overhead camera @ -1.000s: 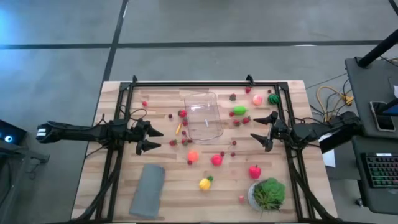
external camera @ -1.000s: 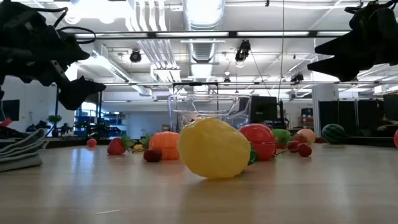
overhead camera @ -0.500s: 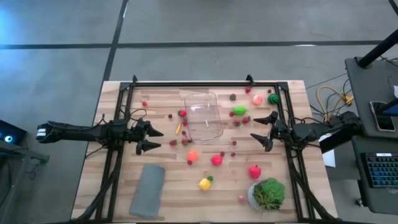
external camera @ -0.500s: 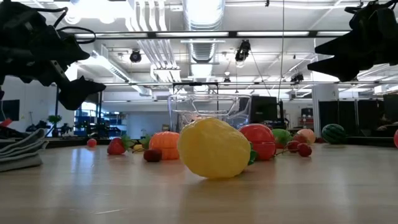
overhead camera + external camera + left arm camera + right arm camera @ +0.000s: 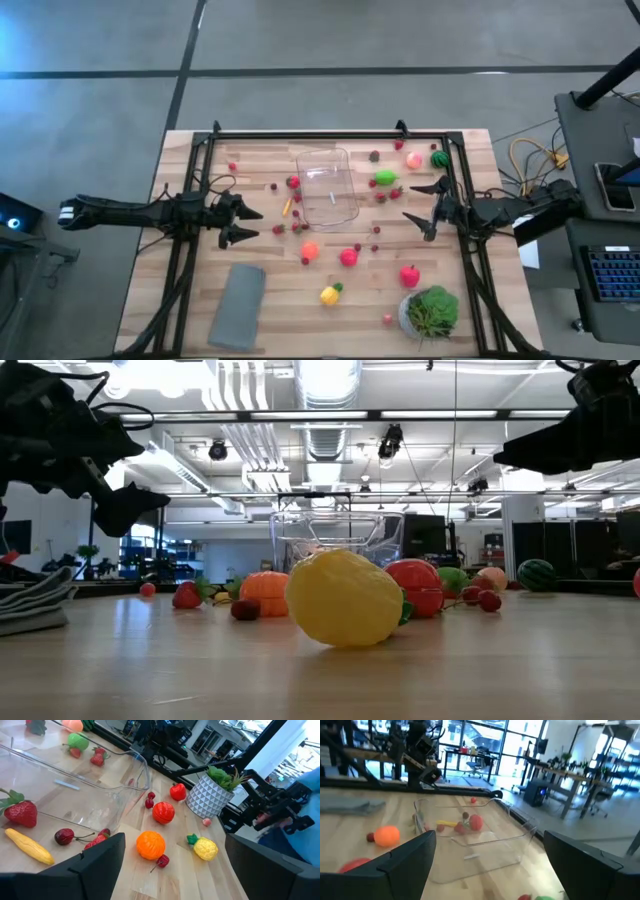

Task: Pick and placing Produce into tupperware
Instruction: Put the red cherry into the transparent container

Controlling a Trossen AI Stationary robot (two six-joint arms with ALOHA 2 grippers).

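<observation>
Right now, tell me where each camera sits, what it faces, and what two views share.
High: overhead, looking down on the table; both arms, left hand and right hand open.
Low: table height, facing the yellow fruit; both hands hang above.
Left wrist: beside the tupperware, facing the potted plant; own fingers show.
Right wrist: facing the tupperware; own fingers show.
Shared: both wrist views show the orange fruit.
</observation>
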